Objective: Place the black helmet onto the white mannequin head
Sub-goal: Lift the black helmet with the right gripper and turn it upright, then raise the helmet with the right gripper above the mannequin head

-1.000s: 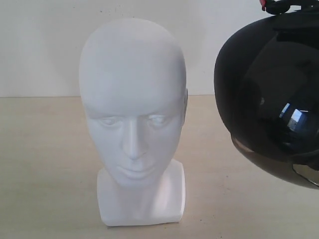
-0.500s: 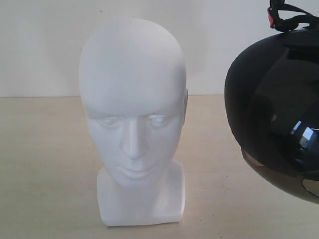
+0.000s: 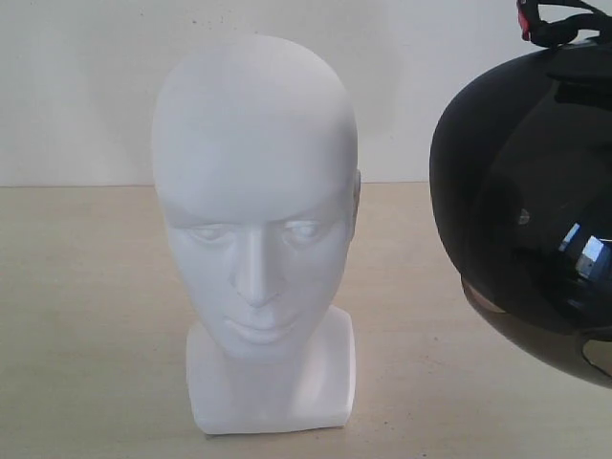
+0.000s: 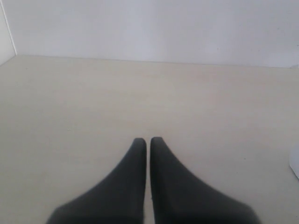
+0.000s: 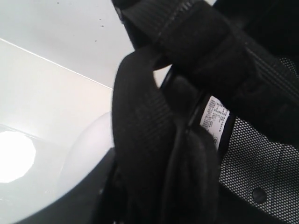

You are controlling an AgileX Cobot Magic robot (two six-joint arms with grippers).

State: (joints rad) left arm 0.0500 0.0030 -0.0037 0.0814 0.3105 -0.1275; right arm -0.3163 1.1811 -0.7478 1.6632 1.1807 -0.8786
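The white mannequin head (image 3: 253,220) stands upright on its squarish base at the middle of the table, face toward the exterior camera. To its right the black helmet (image 3: 521,191) is turned opening-up, its tinted visor (image 3: 569,287) low and its red buckle (image 3: 524,17) and strap on top; a clear gap separates it from the head. The right wrist view is filled by the black strap (image 5: 145,140) and mesh lining (image 5: 261,158); my right gripper's fingers cannot be made out among them. My left gripper (image 4: 148,140) is shut on nothing, low over bare table.
A pale wooden table (image 3: 86,316) runs back to a white wall (image 3: 76,86). A white corner (image 4: 295,161) shows at the edge of the left wrist view. A white label (image 5: 212,116) is sewn inside the helmet.
The helmet has shifted to the right, away from the mannequin head, and its strap and buckle now show more fully. The head has not moved.
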